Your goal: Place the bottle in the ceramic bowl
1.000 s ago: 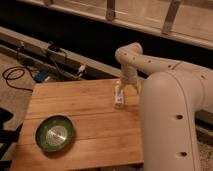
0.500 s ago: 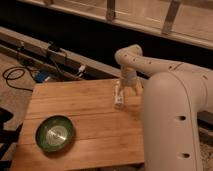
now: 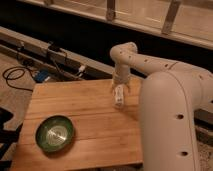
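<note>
The bottle (image 3: pixel 119 96) is small, whitish and slim. It stands near the far right edge of the wooden table (image 3: pixel 85 115). My gripper (image 3: pixel 120 88) comes down from the white arm (image 3: pixel 150 65) and sits right over the bottle's top, around its upper part. The ceramic bowl (image 3: pixel 55 133) is round and green with a shiny paler centre. It sits on the table's near left part, well away from the gripper and bottle, with nothing in it.
The robot's large white body (image 3: pixel 170 125) fills the right side, next to the table's right edge. Cables and a blue object (image 3: pixel 40 76) lie on the floor at the left. A dark ledge and railing (image 3: pixel 110 35) run behind the table.
The arm has moved a little. The gripper has moved left to line up over the bottle, and the bowl has not moved.
</note>
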